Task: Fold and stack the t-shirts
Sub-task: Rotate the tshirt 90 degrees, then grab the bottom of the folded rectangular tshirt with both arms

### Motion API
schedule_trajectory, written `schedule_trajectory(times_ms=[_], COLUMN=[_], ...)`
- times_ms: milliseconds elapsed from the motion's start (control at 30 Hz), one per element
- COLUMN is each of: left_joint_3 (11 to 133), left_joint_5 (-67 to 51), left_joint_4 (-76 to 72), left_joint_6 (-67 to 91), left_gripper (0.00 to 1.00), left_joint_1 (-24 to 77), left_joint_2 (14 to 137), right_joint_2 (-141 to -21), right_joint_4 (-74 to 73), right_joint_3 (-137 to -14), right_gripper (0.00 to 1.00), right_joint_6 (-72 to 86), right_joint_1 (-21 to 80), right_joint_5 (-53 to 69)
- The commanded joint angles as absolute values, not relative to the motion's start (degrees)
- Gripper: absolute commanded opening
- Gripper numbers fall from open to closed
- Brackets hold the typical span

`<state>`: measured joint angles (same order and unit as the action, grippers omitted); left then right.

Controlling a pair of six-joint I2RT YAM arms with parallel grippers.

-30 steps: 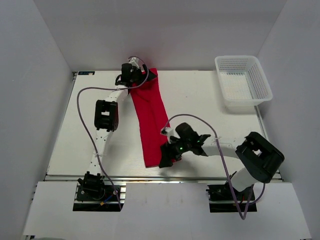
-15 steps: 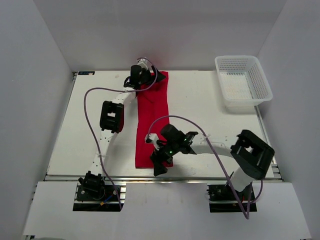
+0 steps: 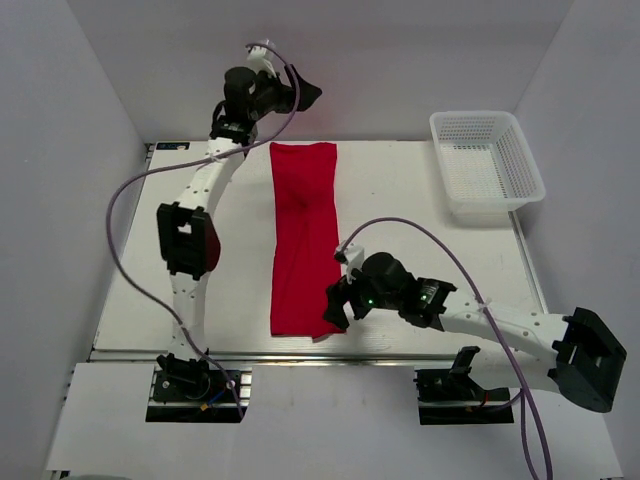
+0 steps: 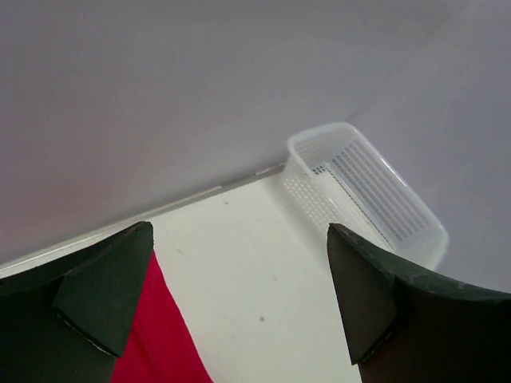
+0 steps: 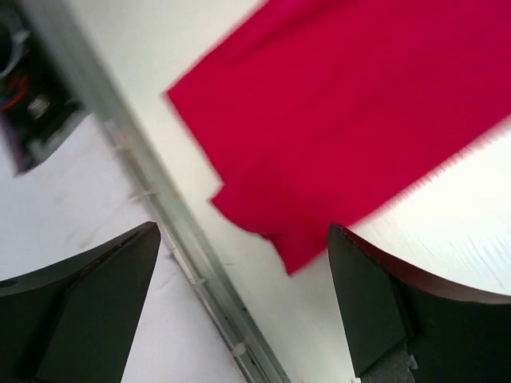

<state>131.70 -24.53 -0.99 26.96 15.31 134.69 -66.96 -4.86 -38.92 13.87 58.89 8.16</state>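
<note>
The red t-shirt (image 3: 303, 240) lies flat on the table as a long narrow strip running from the far edge to the near edge. My left gripper (image 3: 300, 95) is open and empty, raised above the shirt's far end; its wrist view shows the shirt's edge (image 4: 164, 343). My right gripper (image 3: 335, 312) is open and empty, just right of the shirt's near right corner. The right wrist view shows that near end of the shirt (image 5: 359, 120) with a small tab sticking out by the table's front edge.
A white mesh basket (image 3: 486, 165) stands at the far right corner of the table; it also shows in the left wrist view (image 4: 363, 191). The table's metal front rail (image 5: 168, 239) runs close under my right gripper.
Both grippers moved off the shirt. The left arm rose up and back from the far end. The right gripper rose a little, off the near end. The shirt now lies straight.
</note>
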Motion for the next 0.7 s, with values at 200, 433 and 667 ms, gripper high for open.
schedule_trajectory(times_ms=[200,433,667], left_joint_3=[75.2,41.0,30.3], left_joint_5=[-18.4,-13.4,-11.6], left_joint_4=[10.7,11.7,21.4], left_joint_6=[19.7,28.7,33.1], left_gripper=[0.99,0.99,0.99], left_joint_1=[19.9,23.5,27.2], left_joint_2=[86.7,66.3,60.0], right_joint_2=[-64.9,-67.1,-71.1], right_joint_4=[-2.5,-0.8,4.7], right_joint_3=[-32.4,-30.2,-28.4], right_gripper=[0.90,0.87,0.84], right_joint_6=[30.1,36.1,42.5], right_joint_1=[57.3,57.2,56.9], right_joint_5=[-5.4,-1.6,-1.7])
